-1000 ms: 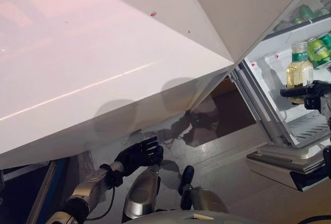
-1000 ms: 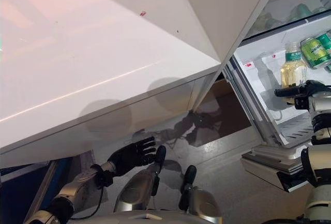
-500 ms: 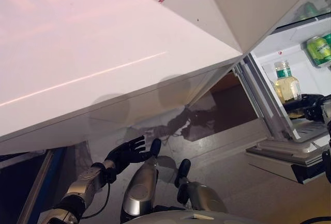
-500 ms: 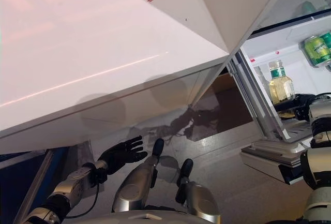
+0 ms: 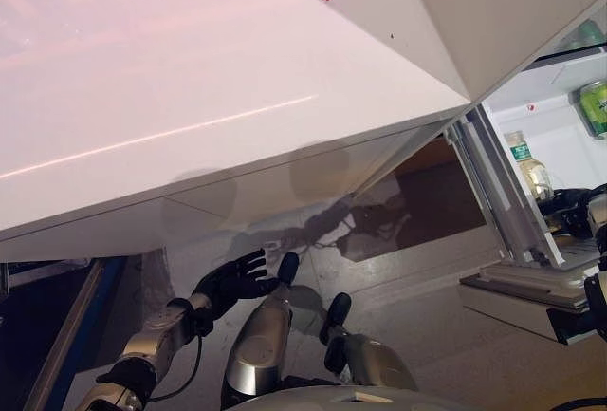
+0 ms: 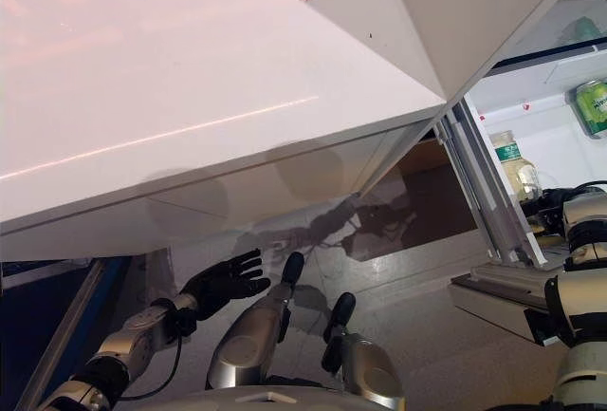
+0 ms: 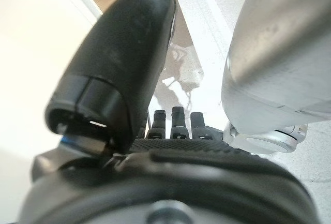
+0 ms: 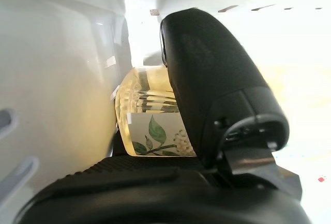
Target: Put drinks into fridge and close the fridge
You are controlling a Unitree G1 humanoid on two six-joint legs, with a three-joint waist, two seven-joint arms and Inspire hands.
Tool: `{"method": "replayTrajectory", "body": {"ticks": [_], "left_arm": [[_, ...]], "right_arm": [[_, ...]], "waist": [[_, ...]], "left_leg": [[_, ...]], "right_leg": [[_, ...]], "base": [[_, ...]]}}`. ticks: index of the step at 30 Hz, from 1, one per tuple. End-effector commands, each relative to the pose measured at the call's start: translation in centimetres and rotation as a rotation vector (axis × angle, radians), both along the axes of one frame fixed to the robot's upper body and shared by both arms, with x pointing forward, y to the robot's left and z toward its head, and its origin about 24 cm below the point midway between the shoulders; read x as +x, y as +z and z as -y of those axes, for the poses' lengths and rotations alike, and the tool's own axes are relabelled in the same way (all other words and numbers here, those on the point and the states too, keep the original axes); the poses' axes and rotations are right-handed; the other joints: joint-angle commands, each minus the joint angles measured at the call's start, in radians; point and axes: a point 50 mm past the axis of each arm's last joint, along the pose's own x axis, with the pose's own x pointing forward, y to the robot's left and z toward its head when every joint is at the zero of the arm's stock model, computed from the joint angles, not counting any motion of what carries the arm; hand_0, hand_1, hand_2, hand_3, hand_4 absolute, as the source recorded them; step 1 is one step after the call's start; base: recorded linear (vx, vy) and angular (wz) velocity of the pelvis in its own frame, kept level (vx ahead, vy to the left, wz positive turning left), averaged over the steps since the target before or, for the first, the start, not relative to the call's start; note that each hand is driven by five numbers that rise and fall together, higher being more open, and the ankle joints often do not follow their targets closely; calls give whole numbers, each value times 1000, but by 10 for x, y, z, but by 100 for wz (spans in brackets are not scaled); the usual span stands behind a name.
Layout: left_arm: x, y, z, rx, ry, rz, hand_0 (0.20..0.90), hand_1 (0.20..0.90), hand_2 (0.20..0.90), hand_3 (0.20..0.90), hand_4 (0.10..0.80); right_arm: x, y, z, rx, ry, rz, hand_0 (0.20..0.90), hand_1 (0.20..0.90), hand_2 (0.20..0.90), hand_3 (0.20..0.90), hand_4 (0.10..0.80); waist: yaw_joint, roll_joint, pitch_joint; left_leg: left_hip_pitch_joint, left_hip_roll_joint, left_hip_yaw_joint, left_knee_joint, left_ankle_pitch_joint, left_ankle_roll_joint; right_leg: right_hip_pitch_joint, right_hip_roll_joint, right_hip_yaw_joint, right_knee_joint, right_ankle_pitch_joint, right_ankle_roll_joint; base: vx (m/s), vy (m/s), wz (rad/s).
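The clear yellowish drink bottle is gripped on its side by the right hand for placing inside the white fridge; the left hand is kept open, idle.

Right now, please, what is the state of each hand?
Left hand: open, fingers spread, holding nothing, low above the floor.
Right hand: shut on the clear bottle of pale yellow drink with a green label, inside the open white fridge.

Your two head views look down past the white counter toward the open fridge on the right, sharing nearly everything. Each wrist view looks along its own hand from very close.
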Motion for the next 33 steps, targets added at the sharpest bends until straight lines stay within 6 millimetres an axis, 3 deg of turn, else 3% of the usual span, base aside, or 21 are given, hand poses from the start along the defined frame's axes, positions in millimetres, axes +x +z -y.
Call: {"method": "replayTrajectory", "body": {"ticks": [1, 4, 9, 14, 20, 22, 26, 30, 33], "left_arm": [[-6, 1, 11, -24, -45, 32, 900, 900, 900, 900, 800], [-11, -2, 8, -16, -32, 22, 900, 900, 900, 900, 800], [-19, -5, 1, 14, 1, 11, 900, 900, 900, 900, 800], [-28, -12, 0, 27, 30, -3, 900, 900, 900, 900, 800], [-47, -35, 10, 31, 83, -91, 900, 900, 900, 900, 800], [-56, -44, 14, 41, 99, -144, 900, 900, 900, 900, 800], [-69, -55, 16, 90, 110, -215, 900, 900, 900, 900, 800], [-83, -65, 5, 177, 129, -305, 900, 900, 900, 900, 800], [-89, -68, 0, 220, 143, -344, 900, 900, 900, 900, 800]], "right_arm": [[9, 38, 6, -98, 32, 130, 900, 900, 900, 900, 800], [21, 48, -7, -77, 83, 260, 900, 900, 900, 900, 800], [32, 86, -29, 3, 188, 548, 900, 900, 900, 900, 800], [25, 126, -41, 60, 264, 821, 900, 900, 900, 900, 800], [0, 178, -46, 145, 179, 1358, 900, 900, 900, 900, 800], [-15, 179, -40, 156, 35, 1552, 900, 900, 900, 900, 800], [-33, 158, -35, 125, -136, 1695, 900, 900, 900, 900, 800], [-47, 125, -23, 75, -344, 1713, 900, 900, 900, 900, 800], [-52, 111, -11, 80, -451, 1703, 900, 900, 900, 900, 800]], "waist": [[-4, 26, -33], [-16, 15, -48], [-52, -20, -91], [-103, -45, -161], [-174, -49, -273], [-193, -40, -309], [-211, -29, -330], [-214, -24, -314], [-210, -22, -302]], "left_leg": [[-26, 8, 84, 116, -145, 3], [-2, 9, 93, 99, -150, 5], [46, 14, 119, 72, -162, 9], [91, 17, 148, 39, -169, 14], [144, 10, 201, 21, -197, 22], [162, 5, 217, 25, -215, 28], [176, -3, 229, 65, -251, 42], [161, -15, 230, 197, -323, 64], [150, -15, 228, 251, -354, 68]], "right_leg": [[-133, -4, 9, 186, -37, -20], [-119, -1, 21, 173, -35, -14], [-93, 2, 49, 156, -30, -1], [-69, 9, 85, 137, -24, 14], [-42, 15, 145, 106, -18, 34], [-31, 16, 167, 103, -22, 38], [-19, 11, 196, 123, -41, 37], [-15, -10, 210, 186, -73, 23], [-15, -19, 200, 215, -87, 15]], "base": [[-13, 41, 0], [-3, 37, -2], [-1, 26, -13], [-7, 48, -29], [44, 74, -26], [145, 64, -33], [113, 22, -26], [94, -16, -23], [68, -20, -13]]}}
